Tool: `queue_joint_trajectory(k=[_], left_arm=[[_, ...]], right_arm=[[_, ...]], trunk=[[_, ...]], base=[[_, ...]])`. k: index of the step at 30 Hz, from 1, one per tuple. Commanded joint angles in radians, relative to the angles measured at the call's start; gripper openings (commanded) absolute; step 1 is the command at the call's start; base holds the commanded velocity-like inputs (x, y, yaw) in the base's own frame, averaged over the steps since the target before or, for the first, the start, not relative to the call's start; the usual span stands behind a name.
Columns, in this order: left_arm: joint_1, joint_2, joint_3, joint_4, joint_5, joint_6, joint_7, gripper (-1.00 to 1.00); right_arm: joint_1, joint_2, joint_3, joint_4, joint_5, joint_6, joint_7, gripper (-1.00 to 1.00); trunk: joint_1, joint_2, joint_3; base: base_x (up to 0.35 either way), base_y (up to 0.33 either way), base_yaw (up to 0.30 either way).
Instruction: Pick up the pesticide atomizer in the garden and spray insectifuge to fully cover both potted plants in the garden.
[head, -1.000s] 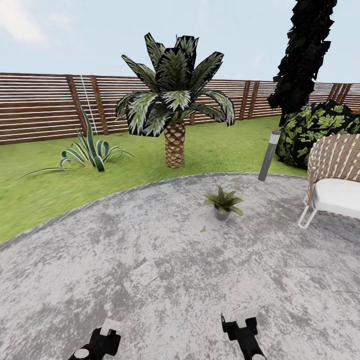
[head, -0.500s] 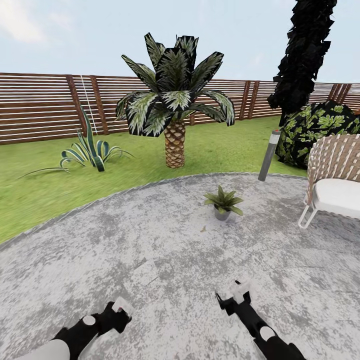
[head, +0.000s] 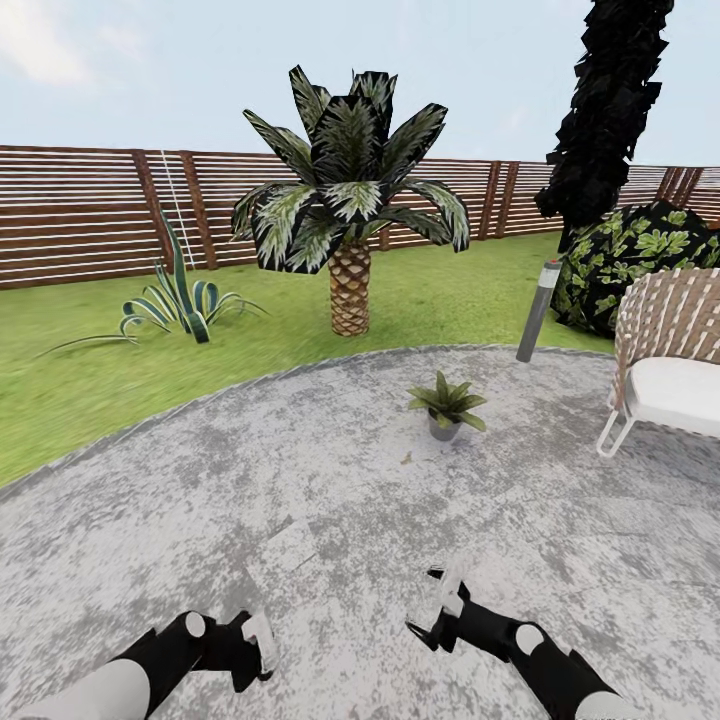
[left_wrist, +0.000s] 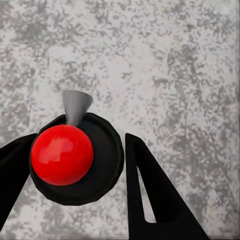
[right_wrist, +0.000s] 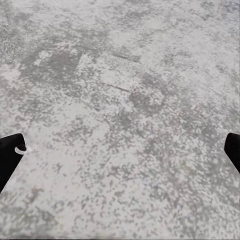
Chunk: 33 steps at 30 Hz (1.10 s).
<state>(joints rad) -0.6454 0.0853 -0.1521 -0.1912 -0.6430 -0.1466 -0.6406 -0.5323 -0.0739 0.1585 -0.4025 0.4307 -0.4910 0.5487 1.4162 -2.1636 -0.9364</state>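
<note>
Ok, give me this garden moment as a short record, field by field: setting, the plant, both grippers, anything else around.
setting: round grey patio bordered by lawn, wooden fence behind
potted plant: one, upright on the patio, ahead of both arms
left gripper: low over the patio; a black object with a red dome sits between its fingers
right gripper: over bare paving, fingers wide apart, empty
other: palm, spiky striped plant, white chair, grey post
</note>
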Motion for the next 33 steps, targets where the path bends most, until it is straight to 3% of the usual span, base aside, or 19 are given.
queue_joint_trajectory(k=[1, 6, 7, 12, 15, 18, 23, 27, 33], left_arm=[[0.000, 0.000, -0.006, -0.002, -0.014, -0.005, -0.007, -1.00], [0.005, 0.000, -0.009, -0.002, -0.033, -0.005, -0.013, -1.00], [0.006, -0.001, -0.010, -0.002, -0.035, -0.005, -0.013, -1.00], [0.006, -0.003, -0.007, -0.002, -0.092, -0.005, -0.014, -1.00], [0.006, -0.007, -0.005, -0.002, -0.099, -0.005, -0.014, -1.00], [0.005, -0.014, -0.005, -0.002, -0.101, -0.005, -0.014, -1.00], [0.000, -0.039, -0.006, -0.004, -0.108, -0.005, -0.016, -1.00], [-0.003, -0.057, -0.006, -0.016, -0.145, 0.001, -0.046, -1.00], [-0.004, -0.062, -0.006, -0.047, -0.151, 0.035, -0.076, -1.00]], right_arm=[[-0.001, 0.000, 0.000, -0.006, 0.020, -0.006, 0.020, 1.00], [-0.001, -0.001, 0.000, -0.040, 0.054, -0.006, 0.084, 1.00], [-0.001, -0.001, 0.000, -0.041, 0.055, -0.006, 0.086, -1.00], [-0.001, 0.000, 0.000, -0.042, 0.058, -0.006, 0.091, -1.00], [-0.001, 0.001, 0.000, -0.042, 0.057, -0.006, 0.099, -1.00], [-0.001, 0.005, 0.001, -0.044, 0.057, -0.006, 0.157, -1.00], [-0.001, 0.014, 0.002, -0.069, 0.056, -0.006, 0.192, -1.00], [-0.001, 0.028, 0.003, -0.080, 0.056, -0.006, 0.220, -1.00], [-0.001, 0.067, 0.015, -0.084, 0.056, -0.005, 0.224, -1.00]], trunk=[[0.000, 0.000, -0.001], [0.000, 0.000, -0.001], [0.000, 0.000, -0.001], [0.000, 0.000, -0.001], [0.000, 0.000, -0.001], [0.000, 0.000, -0.001], [0.000, 0.000, -0.001], [0.000, 0.000, -0.001], [0.000, 0.000, -0.001]], base=[[0.000, 0.000, 0.000], [0.000, 0.000, 0.000], [0.000, 0.000, 0.000], [0.000, 0.000, 0.000], [0.000, 0.000, 0.000], [0.000, 0.000, 0.000], [0.000, 0.000, 0.000], [0.000, 0.000, 0.000], [0.000, 0.000, 0.000]])
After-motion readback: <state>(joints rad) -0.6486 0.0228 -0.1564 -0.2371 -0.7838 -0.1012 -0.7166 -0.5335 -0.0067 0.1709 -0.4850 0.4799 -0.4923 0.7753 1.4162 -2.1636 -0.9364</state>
